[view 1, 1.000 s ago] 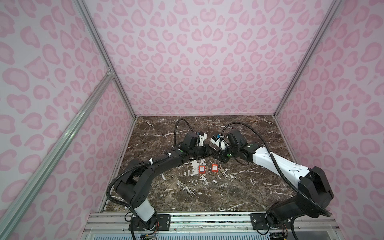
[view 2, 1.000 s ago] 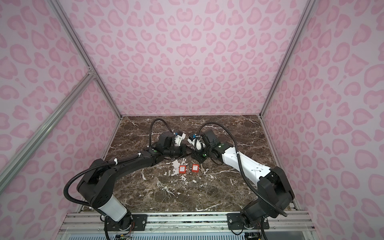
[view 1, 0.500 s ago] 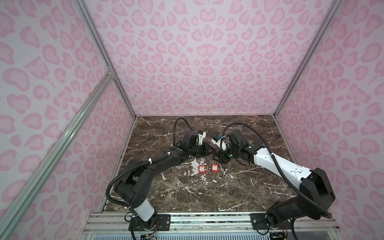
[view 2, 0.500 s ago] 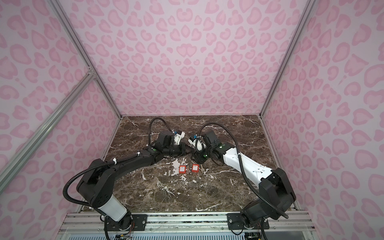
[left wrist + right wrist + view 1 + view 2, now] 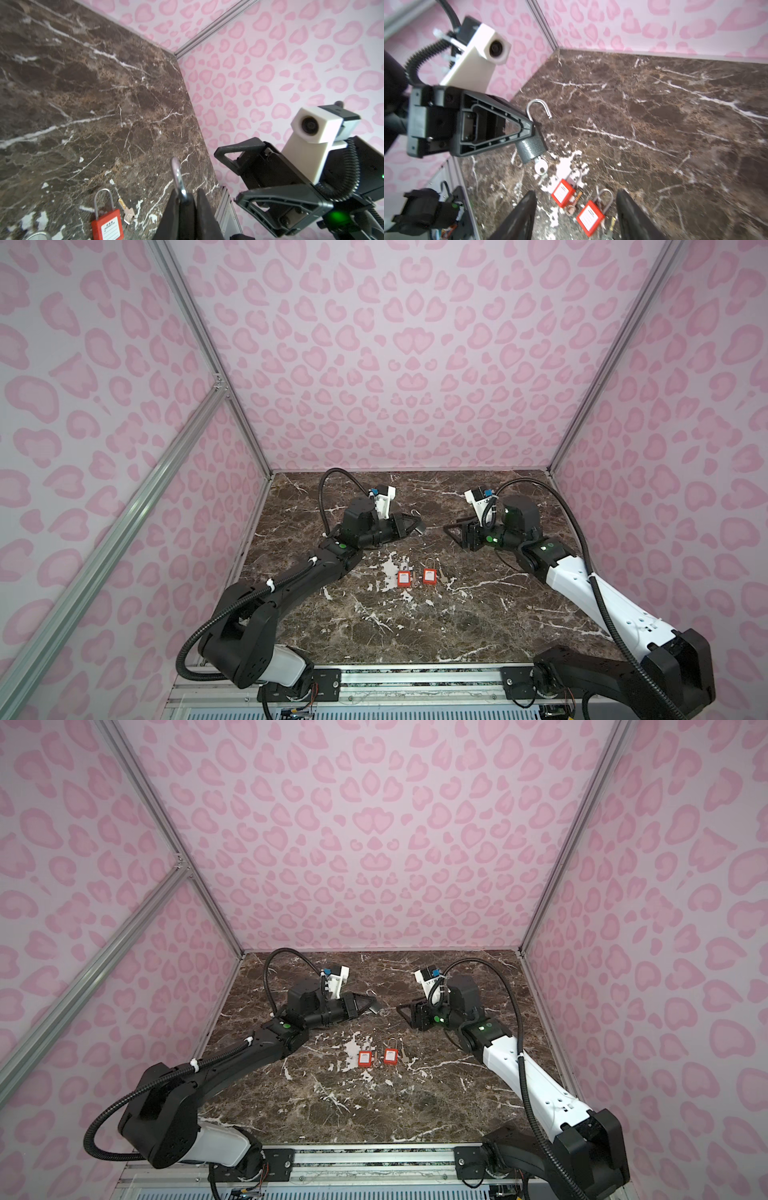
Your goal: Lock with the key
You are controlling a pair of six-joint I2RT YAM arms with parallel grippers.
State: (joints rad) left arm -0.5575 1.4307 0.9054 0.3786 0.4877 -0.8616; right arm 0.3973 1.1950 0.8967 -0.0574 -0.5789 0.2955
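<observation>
A grey padlock point(image 5: 531, 149) hangs above the marble table, and my left gripper point(image 5: 532, 126) is shut on its upper body. Its steel shackle point(image 5: 538, 108) stands swung open, with the free end out of the body. A silver key point(image 5: 540, 167) sticks out of the padlock's underside. In the left wrist view only the shackle point(image 5: 177, 176) shows beyond the left gripper point(image 5: 185, 207). My right gripper point(image 5: 451, 531) stands open and empty a short way right of the padlock point(image 5: 419, 529), facing it. It shows the same in both top views point(image 5: 405, 1011).
Two red padlocks point(image 5: 403, 578) point(image 5: 430, 576) lie side by side on the table point(image 5: 457, 614) in front of both grippers, with small loose keys point(image 5: 126, 212) beside them. Pink patterned walls close the table in on three sides.
My right gripper has opened, letting go at the key, and drawn back a little to the right. The left gripper still holds the grey padlock and has lifted it higher.
</observation>
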